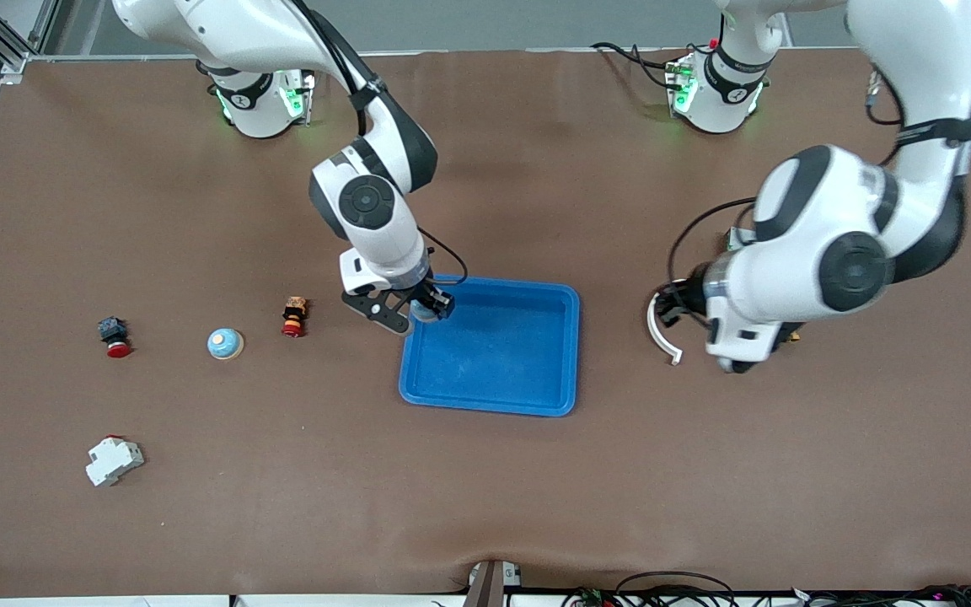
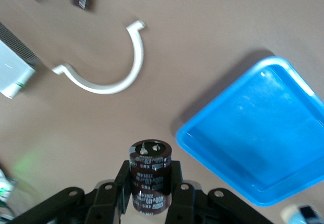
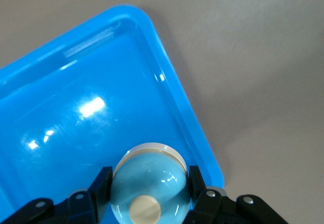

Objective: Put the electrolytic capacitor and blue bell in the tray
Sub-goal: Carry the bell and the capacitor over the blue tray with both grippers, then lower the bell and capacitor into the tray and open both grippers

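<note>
I see the shallow bright blue plastic tray (image 1: 492, 347) lying mid-bench, empty. My right claw (image 3: 150, 196) is clamped on the pale blue domed bell (image 3: 150, 181) and hangs over the tray's corner toward the right arm's end. If I let go here, the bell would drop into the tray. My left claw (image 2: 150, 186) grips the dark brown cylindrical electrolytic capacitor (image 2: 150, 175) over bare bench toward the left arm's end, beside a white curved plastic strip (image 2: 109, 64), well apart from the tray; a release now would miss.
</note>
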